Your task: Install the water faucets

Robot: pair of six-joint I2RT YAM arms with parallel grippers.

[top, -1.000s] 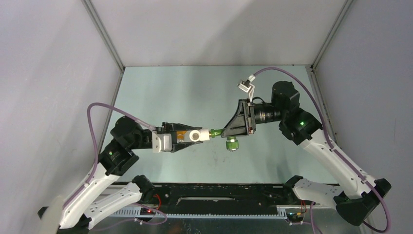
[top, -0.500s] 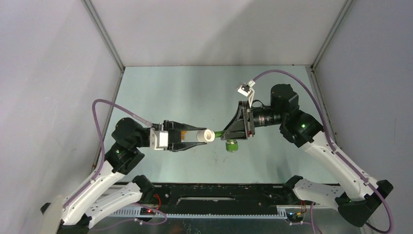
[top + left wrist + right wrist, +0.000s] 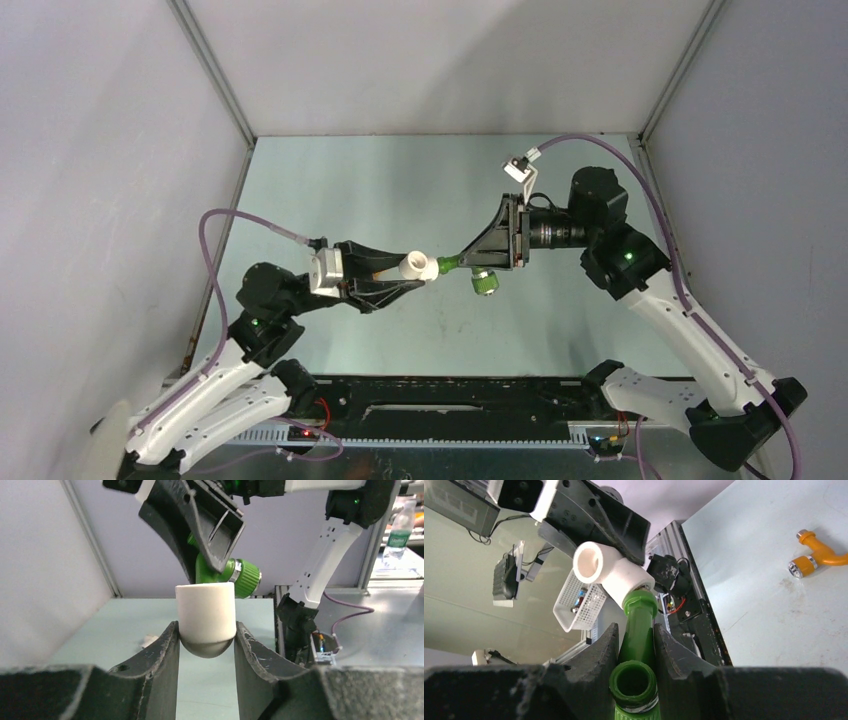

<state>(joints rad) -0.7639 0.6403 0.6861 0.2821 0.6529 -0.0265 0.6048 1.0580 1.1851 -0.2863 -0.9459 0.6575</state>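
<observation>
Left fingers (image 3: 157,660) clamp the white elbow (image 3: 206,611), right fingers (image 3: 596,660) clamp the green faucet (image 3: 638,625) mid-air, stem tip at the elbow's port; best keep both axes aligned and the elbow steady while twisting, orange faucet (image 3: 816,555) lying apart on the table (image 3: 774,605).

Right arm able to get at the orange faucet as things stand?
Probably not yet. The right hand is shut on the green faucet, whose end meets the white elbow fitting in the left hand. The orange faucet lies uncovered on the table, so once freed, likely yes.
</observation>
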